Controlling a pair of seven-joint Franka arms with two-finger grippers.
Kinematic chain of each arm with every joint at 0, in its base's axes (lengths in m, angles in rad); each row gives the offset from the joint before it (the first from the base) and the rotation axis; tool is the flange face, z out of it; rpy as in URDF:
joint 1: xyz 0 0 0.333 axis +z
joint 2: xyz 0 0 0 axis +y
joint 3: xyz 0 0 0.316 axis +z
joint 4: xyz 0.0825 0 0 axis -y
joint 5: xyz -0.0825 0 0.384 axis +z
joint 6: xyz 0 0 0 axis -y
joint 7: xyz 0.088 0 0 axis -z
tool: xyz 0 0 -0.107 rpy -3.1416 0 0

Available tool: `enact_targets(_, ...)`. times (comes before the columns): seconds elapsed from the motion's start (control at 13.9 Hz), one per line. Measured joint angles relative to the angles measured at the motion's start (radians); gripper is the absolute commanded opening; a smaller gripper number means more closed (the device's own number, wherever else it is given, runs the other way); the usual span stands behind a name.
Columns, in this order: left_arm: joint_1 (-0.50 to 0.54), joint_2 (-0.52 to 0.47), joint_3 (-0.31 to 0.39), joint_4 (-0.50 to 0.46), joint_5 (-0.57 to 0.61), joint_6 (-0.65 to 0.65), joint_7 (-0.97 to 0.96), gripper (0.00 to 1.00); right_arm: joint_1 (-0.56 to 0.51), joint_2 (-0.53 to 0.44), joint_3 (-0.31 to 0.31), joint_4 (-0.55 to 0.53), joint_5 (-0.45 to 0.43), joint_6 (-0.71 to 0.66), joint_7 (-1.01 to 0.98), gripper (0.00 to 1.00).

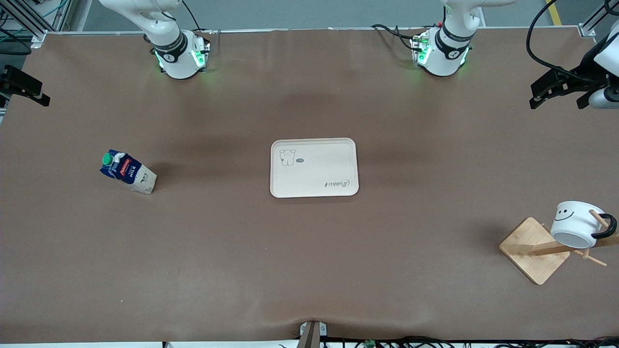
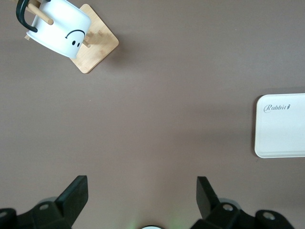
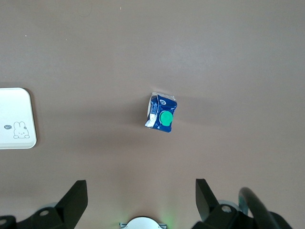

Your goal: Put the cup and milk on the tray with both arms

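Front view: milk (image 1: 128,172) upright, cap up

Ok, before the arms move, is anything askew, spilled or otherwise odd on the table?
Nothing spilled or damaged. The cup is not on the table but hangs tilted on a peg of the wooden rack at the left arm's end. The milk stands upright; the tray lies bare.

The tray (image 1: 314,167) lies bare in the middle of the tabletop (image 1: 309,266), open to approach from every side. The milk (image 1: 128,172) stands alone toward the right arm's end, brown surface all around it. The cup (image 1: 578,224) hangs on a peg of the wooden rack (image 1: 537,249) toward the left arm's end; pegs crowd its handle.
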Motion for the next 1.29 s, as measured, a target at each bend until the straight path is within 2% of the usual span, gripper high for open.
enact_targets(0.5,0.021,-0.001,0.014,0.031,0.000,-0.001,0.000,1.00,0.000,0.001,0.000,0.000,0.000,0.000,0.000,1.00)
enact_targets(1.29,0.094,0.012,0.015,0.031,-0.012,-0.020,0.001,1.00,-0.001,0.001,-0.001,0.000,0.000,0.000,0.000,1.00)
